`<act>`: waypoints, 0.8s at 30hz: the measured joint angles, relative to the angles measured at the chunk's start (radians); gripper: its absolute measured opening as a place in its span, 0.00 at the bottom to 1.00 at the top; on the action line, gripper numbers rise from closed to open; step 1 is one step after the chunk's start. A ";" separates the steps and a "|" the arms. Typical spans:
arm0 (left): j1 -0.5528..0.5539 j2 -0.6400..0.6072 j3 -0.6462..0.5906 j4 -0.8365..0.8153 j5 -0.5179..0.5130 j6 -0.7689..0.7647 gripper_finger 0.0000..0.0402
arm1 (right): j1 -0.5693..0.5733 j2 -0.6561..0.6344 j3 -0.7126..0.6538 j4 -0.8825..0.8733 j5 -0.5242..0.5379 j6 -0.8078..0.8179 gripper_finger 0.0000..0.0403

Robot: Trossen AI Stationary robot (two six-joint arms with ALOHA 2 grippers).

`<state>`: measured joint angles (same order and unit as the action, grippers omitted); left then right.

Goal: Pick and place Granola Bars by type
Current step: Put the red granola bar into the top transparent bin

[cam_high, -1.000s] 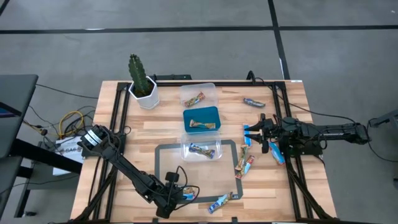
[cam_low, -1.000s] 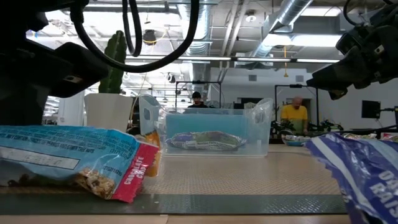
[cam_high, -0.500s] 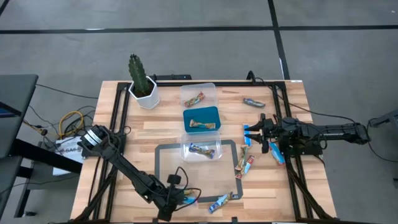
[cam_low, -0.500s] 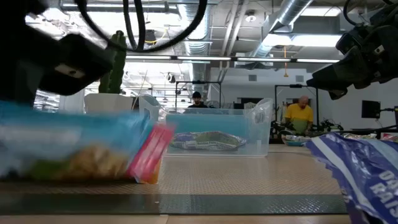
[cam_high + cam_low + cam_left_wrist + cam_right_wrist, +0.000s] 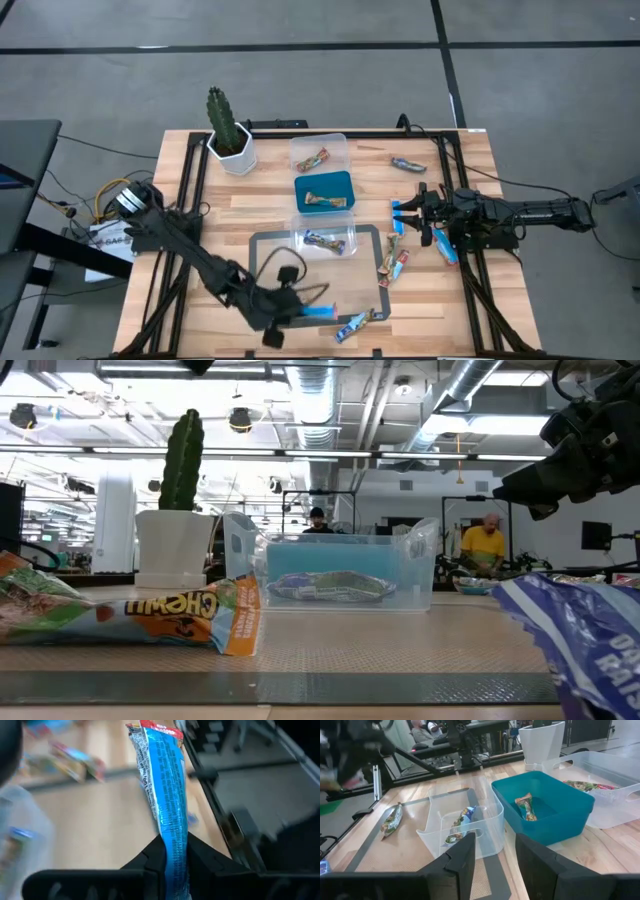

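Wooden slats are forming the table top (image 5: 250,215), with a grey mat lying near its front centre. At the near edge the left gripper (image 5: 292,313) is pinching a blue-wrapped granola bar (image 5: 165,800) between narrowly closed fingers, the bar projecting forward off the surface. Just right of it, a blue-and-white bar (image 5: 357,323) is lying on the table. Down the middle, three tubs are standing in a row: a far clear tub (image 5: 337,148) holding one bar, a blue tub (image 5: 345,184) holding one bar, and a near clear tub (image 5: 350,243) holding one blue bar. A potted cactus (image 5: 228,132) is standing at the far left. The right gripper (image 5: 412,212) is hovering at the right side with its fingers partly parted and nothing between them. Several loose bars (image 5: 396,262) are lying below and beside it, and one more bar (image 5: 407,163) is resting far right.
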<state>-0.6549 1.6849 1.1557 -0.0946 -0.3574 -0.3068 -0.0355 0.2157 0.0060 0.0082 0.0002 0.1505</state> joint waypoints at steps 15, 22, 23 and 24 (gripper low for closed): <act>0.359 -0.314 0.000 0.061 0.046 0.209 0.11 | 0.000 0.000 0.000 0.000 0.000 0.000 0.33; 0.601 -0.416 0.000 0.005 0.264 0.232 0.11 | 0.000 0.000 0.000 0.000 0.000 0.000 0.33; 0.632 -0.423 0.000 -0.007 0.291 0.237 0.11 | 0.000 0.000 0.000 0.000 0.000 0.000 0.33; 0.663 -0.428 0.000 -0.022 0.313 0.240 0.11 | 0.000 0.000 0.000 0.000 0.000 0.000 0.33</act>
<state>0.0079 1.2571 1.1561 -0.1170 -0.0445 -0.0666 -0.0356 0.2157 0.0060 0.0079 0.0002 0.1505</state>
